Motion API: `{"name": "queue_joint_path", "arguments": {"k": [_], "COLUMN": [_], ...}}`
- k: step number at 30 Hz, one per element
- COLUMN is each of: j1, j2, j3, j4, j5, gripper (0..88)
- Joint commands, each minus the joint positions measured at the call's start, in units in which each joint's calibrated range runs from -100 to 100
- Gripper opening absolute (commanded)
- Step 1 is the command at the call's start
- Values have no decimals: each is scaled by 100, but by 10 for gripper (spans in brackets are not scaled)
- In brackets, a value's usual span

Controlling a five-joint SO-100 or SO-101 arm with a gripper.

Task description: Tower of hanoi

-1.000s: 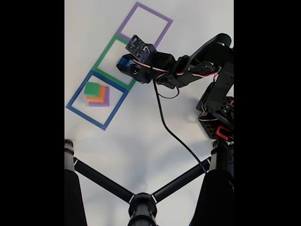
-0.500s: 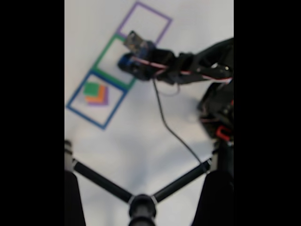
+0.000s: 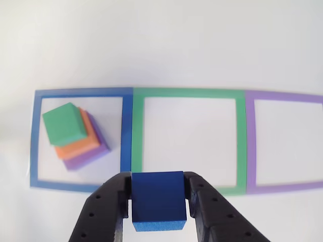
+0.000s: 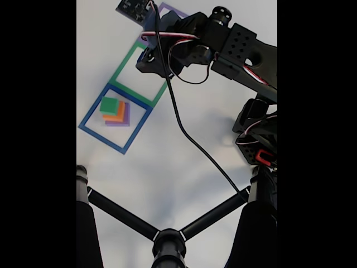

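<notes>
Fixed view: arm stretched over green square; gripper clamping blue cube.

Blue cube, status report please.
Tool shut on blue cube. Held above green square's near edge. Green, orange, purple stack in blue square. Nothing in the way.

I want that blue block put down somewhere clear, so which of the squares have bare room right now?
The green square and the purple square are both bare inside. The blue square is crowded: the stack of green block, orange block and purple block fills much of it. The hand holds the blue block over the green square's near edge.
</notes>
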Motion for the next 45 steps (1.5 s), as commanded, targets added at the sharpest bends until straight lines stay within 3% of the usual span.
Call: {"name": "queue_joint_path", "arguments": {"k": [1, 4, 8, 10, 16, 24, 31, 45], "j1": [-346, -552, -842, -949, -1094, -1322, -1490, -1711], "j2": [-106, -82, -131, -251, -483, -106, 519, 1128], "j3": [-1890, -2017, -1290, -509, 1954, 3489, 3789, 3671], "j4": [1555, 1498, 478, -412, -3269, -5689, -6774, -7211], "j5": [-635, -800, -837, -617, 744, 744, 744, 744], "gripper": [8, 8, 10, 11, 11, 11, 17, 14]}}
